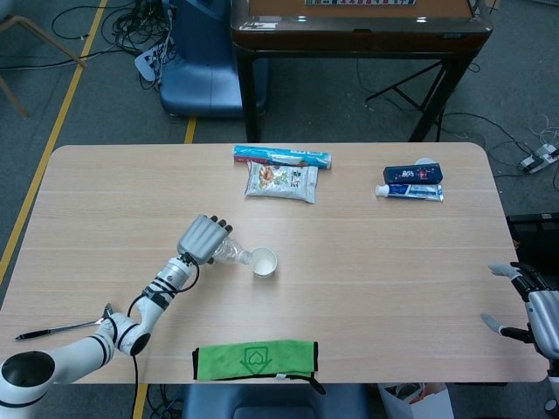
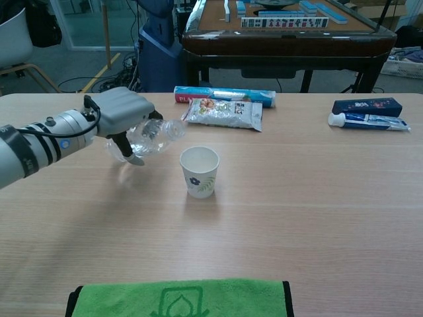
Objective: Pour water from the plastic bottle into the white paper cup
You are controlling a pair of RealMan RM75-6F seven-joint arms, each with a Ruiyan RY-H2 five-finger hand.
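Left robot hand (image 2: 122, 113) holds the tilted plastic bottle (image 2: 153, 137) near the white paper cup (image 2: 199, 171).

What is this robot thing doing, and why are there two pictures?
It is a robot with two arms, and each arm ends in a hand with fingers like yours. Both pictures show the same moment. One camera sits up high in its head and looks down on the table. The other sits in its chest and looks across it.

The left hand holds a clear plastic bottle, tipped so that its mouth points towards a white paper cup. The right hand waits at the table's edge, open and holding nothing.

Also on the table: a green cloth, a spoon, a snack bag, a long packet behind it, and a toothpaste tube beside a dark blue box.
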